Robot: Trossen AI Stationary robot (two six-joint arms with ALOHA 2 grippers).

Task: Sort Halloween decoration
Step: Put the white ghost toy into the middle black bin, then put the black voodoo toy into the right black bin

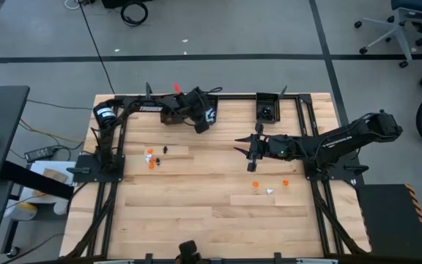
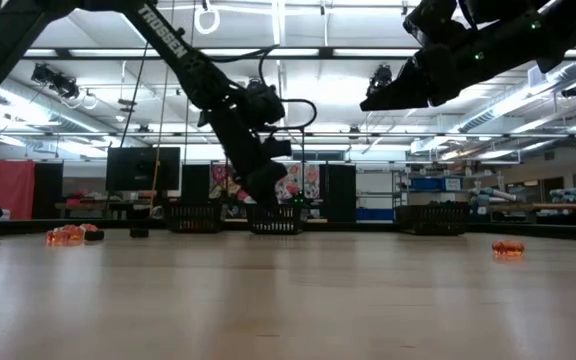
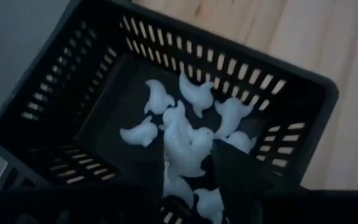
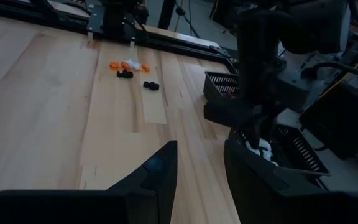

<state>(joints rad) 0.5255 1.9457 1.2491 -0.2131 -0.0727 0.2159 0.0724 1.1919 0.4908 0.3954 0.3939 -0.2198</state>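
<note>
The Halloween decoration is tiny trinkets. An orange, white and black cluster (image 1: 152, 156) lies on the table's left part, also in the right wrist view (image 4: 129, 67). Two orange ones and a white one (image 1: 269, 187) lie right of centre. Several white ghost trinkets (image 3: 194, 93) lie in a black slatted bin (image 3: 291, 81) at the far edge. My left gripper (image 1: 202, 125) hangs over that bin, opening to let go of a white trinket. My right gripper (image 1: 249, 152) hovers open over mid-table, holding nothing (image 4: 199, 165). My left gripper releases one white ghost trinket (image 3: 182, 143) from between its two fingers (image 3: 148, 168), coming from above and pointing down into the bin. The trinket is down among the white ones on the bin's floor.
A second black bin (image 1: 267, 110) stands at the far edge near the right arm. The low view shows three bins in a row along the far side (image 2: 193, 215), (image 2: 276, 218), (image 2: 433, 217). Black frame rails (image 1: 116, 147) run along the table's sides. Bare wood (image 1: 196, 213) fills the near half.
</note>
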